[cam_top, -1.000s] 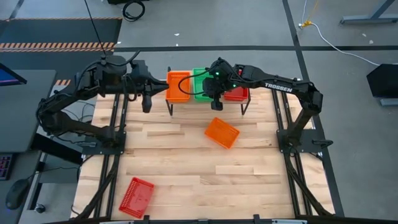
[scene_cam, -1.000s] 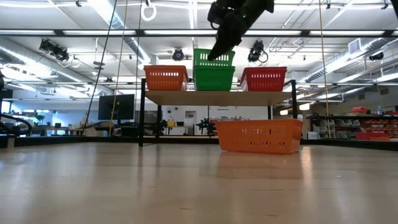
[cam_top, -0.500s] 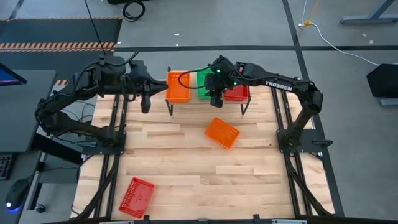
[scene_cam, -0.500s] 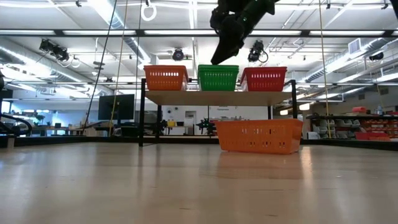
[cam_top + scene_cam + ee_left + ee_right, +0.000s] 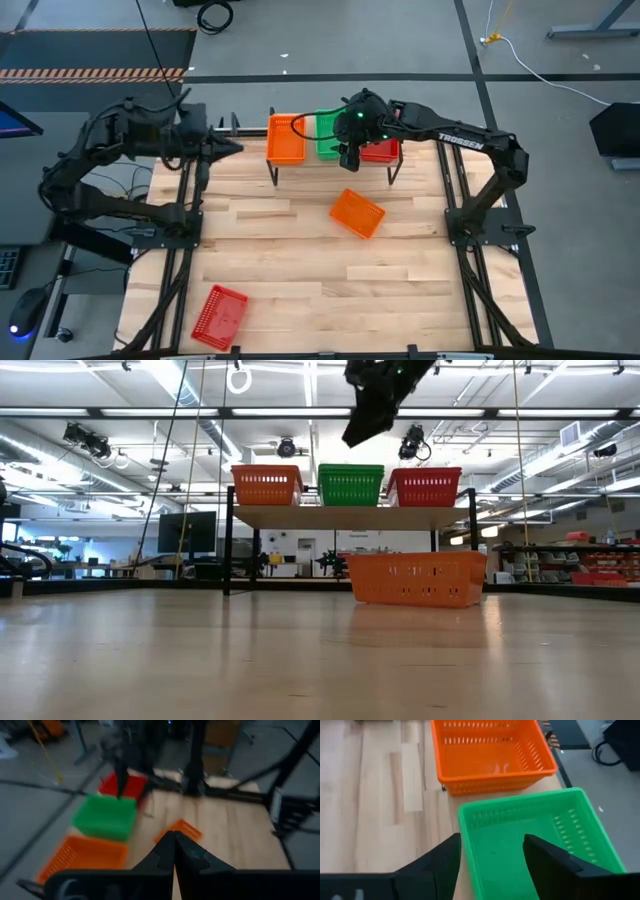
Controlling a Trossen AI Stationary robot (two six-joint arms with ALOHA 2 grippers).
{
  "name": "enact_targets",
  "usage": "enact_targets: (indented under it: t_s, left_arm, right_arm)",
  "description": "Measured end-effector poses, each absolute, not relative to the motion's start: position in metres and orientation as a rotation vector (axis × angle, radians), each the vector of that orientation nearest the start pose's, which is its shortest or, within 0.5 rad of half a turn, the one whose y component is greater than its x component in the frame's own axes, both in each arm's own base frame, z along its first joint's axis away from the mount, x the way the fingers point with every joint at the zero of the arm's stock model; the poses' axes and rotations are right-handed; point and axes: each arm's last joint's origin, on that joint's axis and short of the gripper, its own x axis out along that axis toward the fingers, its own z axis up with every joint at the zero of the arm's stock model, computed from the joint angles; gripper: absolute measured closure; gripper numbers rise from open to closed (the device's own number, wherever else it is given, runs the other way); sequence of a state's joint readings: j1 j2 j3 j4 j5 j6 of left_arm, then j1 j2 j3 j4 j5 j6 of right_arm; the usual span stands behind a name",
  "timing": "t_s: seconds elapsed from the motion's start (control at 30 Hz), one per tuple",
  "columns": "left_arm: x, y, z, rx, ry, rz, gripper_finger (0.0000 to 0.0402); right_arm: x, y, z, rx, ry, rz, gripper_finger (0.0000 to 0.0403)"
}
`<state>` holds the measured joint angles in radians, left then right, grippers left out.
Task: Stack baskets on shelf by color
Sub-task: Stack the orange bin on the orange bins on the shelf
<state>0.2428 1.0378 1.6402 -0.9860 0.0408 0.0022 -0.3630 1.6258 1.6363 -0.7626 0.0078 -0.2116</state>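
Grey floor (image 5: 330, 40), bright ceiling lights (image 5: 180, 385)

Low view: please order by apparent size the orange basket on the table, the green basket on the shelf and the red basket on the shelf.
1. Orange basket on the table, largest, though it stands nearer the camera.
2. Red basket and green basket on the shelf: too alike to rank.

In the low view the right end effector (image 5: 372, 405) is cut off by the top edge. The left wrist view is blurred, smearing the green basket (image 5: 106, 816). The right arm partly hides the red basket (image 5: 382, 151) from above
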Motion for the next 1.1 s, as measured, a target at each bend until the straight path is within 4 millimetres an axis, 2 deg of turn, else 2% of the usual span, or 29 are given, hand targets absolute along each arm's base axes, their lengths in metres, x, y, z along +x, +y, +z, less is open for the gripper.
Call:
enact_targets:
  t_s: [0.1,0.23,0.37,0.57,0.73,0.9,1.1]
  left_arm:
    - [0.134,0.03,0.475,-0.102,0.471,0.162,0.0379]
    - [0.128,0.023,0.463,-0.137,0.608,0.094,0.0349]
    - [0.126,0.012,0.456,-0.131,0.706,0.0,0.0315]
    - [0.127,-0.006,0.439,-0.08,0.943,-0.137,0.0265]
    - [0.139,-0.023,0.432,-0.036,1.033,-0.223,0.0233]
    - [0.156,-0.034,0.426,0.009,1.064,-0.197,0.0219]
    - [0.17,-0.05,0.417,-0.009,1.101,-0.197,0.0224]
  right_arm:
    - [0.321,-0.115,0.369,0.003,0.774,-0.279,0.0183]
    - [0.312,-0.094,0.369,0.043,0.857,-0.237,0.0183]
    - [0.307,-0.07,0.365,0.089,0.956,-0.196,0.0183]
    - [0.303,-0.034,0.362,0.174,1.045,-0.13,0.0183]
    - [0.298,-0.002,0.357,0.127,1.143,-0.029,0.0183]
    - [0.293,0.026,0.352,0.042,1.211,0.064,0.0183]
    - [0.289,0.047,0.327,-0.029,1.29,0.128,0.0183]
